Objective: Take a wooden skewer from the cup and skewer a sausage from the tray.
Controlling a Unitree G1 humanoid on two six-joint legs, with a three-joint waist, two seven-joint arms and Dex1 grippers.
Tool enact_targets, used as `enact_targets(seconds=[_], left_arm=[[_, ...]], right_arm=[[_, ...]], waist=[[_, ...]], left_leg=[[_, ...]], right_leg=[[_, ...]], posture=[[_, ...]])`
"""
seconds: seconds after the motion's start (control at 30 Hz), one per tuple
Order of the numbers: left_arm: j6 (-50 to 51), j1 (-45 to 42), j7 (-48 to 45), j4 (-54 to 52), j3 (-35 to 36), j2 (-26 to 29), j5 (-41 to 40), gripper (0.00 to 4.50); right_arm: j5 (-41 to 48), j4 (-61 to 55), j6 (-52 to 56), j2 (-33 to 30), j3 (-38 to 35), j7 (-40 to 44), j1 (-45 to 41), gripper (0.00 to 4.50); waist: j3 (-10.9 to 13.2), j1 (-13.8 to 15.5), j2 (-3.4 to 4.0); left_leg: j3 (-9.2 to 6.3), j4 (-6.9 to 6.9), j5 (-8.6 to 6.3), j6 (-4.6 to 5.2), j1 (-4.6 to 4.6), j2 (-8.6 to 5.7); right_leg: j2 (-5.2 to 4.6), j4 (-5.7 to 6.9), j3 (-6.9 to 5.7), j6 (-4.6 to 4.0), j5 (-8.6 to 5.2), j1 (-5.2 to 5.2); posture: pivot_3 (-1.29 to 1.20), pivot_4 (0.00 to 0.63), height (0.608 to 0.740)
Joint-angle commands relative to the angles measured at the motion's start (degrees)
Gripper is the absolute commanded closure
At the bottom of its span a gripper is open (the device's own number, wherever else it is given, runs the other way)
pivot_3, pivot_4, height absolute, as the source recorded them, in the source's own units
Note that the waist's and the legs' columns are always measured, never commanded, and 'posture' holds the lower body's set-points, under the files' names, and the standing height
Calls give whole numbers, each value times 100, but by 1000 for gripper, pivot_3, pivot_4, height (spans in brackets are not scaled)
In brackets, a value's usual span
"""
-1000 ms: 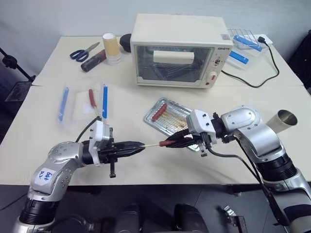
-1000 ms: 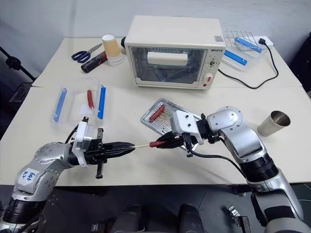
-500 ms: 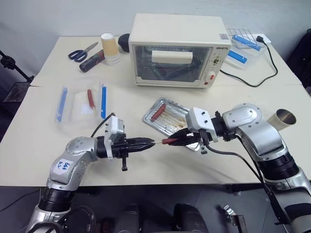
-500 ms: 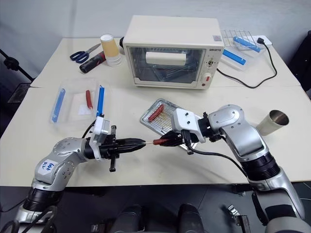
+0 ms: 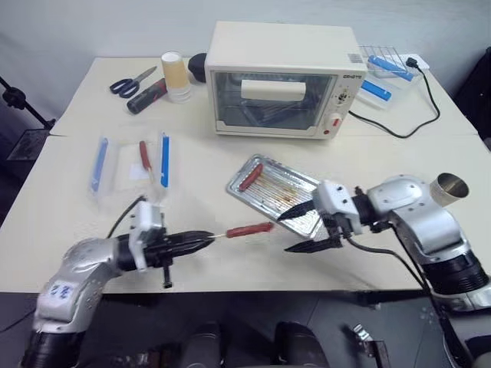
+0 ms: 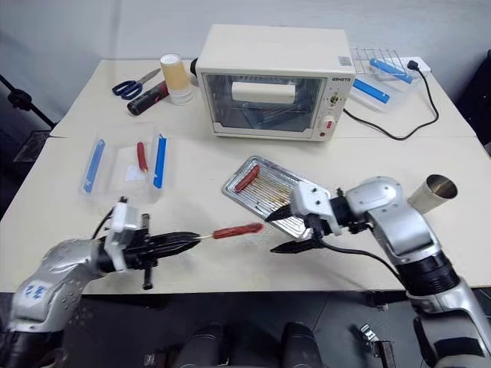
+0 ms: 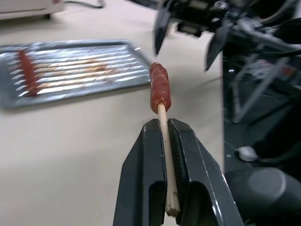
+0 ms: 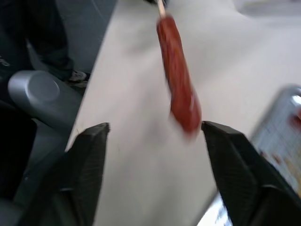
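**Sausage on the stick, right jaws spread wide**

Nearest to me, my left gripper (image 5: 201, 239) has its two black ridged fingers pressed tight on the wooden skewer (image 7: 164, 141), a thin pale stick with a fibrous, squared-off butt end that I can see sitting between the pads in the left wrist view. The stick runs out level over the matte cream tabletop (image 5: 69, 222), and on its far end sits a sausage (image 5: 248, 229), a short reddish-brown cylinder with a slightly wrinkled skin, held above the surface and touching nothing else.

Just beyond the sausage tip, my right gripper (image 5: 299, 228) has its tapered black fingers spread wide, one above the other, with nothing between them. In the right wrist view the sausage (image 8: 179, 89) hangs in the gap without touching either finger.

Behind that gap lies the tray (image 5: 305, 223), a shiny rectangular sheet of silver metal with a raised rim, a ridged base and brown grease streaks. A second sausage (image 5: 250, 177) lies on the ridges at its far left corner.

Off to the right, near the table edge, the cup (image 5: 449, 187) is a tapered tumbler of brushed grey metal.

Farther back stands a boxy cream toaster oven (image 5: 282, 77) with a glass door.
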Motion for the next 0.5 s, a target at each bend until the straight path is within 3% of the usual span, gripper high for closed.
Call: enact_targets(seconds=[0.03,0.1,0.2,0.3,0.43,0.5], left_arm=[[-42,390,540,-554,1023,-170,-606,4500],[33,495,1135,-809,1474,-469,-998,4500],[173,353,2518,-1126,1897,-1008,-1321,4500],[196,59,3862,-1387,2087,-1518,-1511,4500],[170,-958,5735,-909,1787,-2150,-734,4500],[50,-1439,6250,-417,1676,-2315,-315,4500]], right_arm=[[818,-164,-656,234,-841,146,372,31],[1414,-323,-843,557,-1386,18,678,31],[1899,-755,-7,640,-1749,-828,1034,31],[2301,-1113,-15,1061,-2110,-1560,1226,31],[1868,-1588,-804,1522,-1882,-1699,1820,31],[1639,-1605,-1126,1631,-1725,-1673,1923,31]], waist=[[0,0,-3],[0,8,-7],[0,54,-7],[-4,120,-13],[-9,190,-22],[-12,216,-27]], left_leg=[[0,-1,0,0,0,0],[-19,-1,-1,-2,2,6],[-52,7,-2,-1,9,13],[-55,13,-2,0,20,9],[-58,12,-2,0,21,-5],[-53,14,-3,-1,21,-8]], right_leg=[[0,-1,1,0,0,0],[0,-5,0,0,0,8],[-6,0,1,-1,3,18],[-6,1,1,-2,5,33],[-1,-4,-4,-5,7,39],[1,-5,-5,-4,8,42]], posture=[[0,150,740],[0,150,740],[0,150,740],[0,150,740],[0,150,740],[0,150,740]])
